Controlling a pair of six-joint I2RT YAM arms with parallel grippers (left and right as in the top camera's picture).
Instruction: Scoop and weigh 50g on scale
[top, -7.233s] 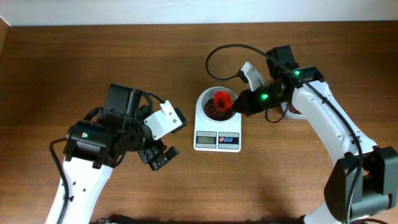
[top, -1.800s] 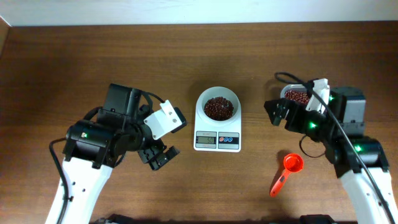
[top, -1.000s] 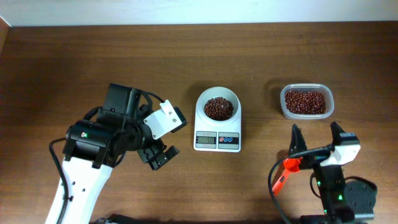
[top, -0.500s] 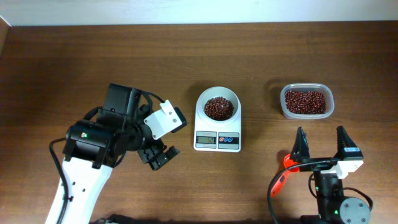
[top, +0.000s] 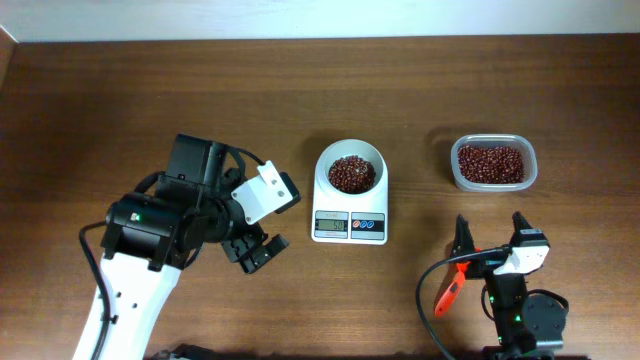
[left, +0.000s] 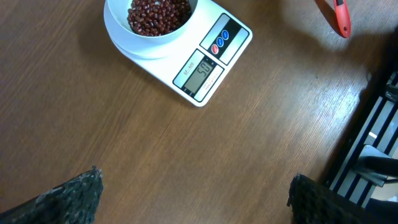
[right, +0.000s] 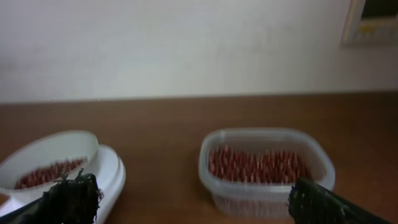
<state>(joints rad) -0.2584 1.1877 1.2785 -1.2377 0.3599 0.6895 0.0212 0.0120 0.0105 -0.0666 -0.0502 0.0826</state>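
At the lower right of the overhead frame, the right end effector (top: 489, 238) is seen with its jaws spread as wide as they go and nothing between them. Just beside it, to its left, the red scoop (top: 450, 288) lies on the surface (top: 150, 90), free of any grip and partly covered by the arm. At the lower left, the left end effector (top: 256, 250) is likewise fully spread and empty; in its wrist view only bare wood is seen between the fingertips (left: 68, 196).

Further up, in the middle of the frame, the scale (top: 349, 227) is found between the two arms and well apart from both. Its white bowl (top: 322, 165) holds a heap of red beans (top: 351, 173). In the left wrist view the display (left: 200, 70) appears to show a figure of about fifty, though the last digit cannot be made out with certainty.

Furthest off, at the upper right, the clear tub (top: 530, 178) of beans is seen, with plenty left in it.

The scooping is judged to be finished, and checking the weight is the step in hand. If the reading is accepted, nothing more is called for than that both arms be kept clear of the scale. If a correction is needed, the scoop would have to be taken up by its handle and beans added or removed in small amounts.
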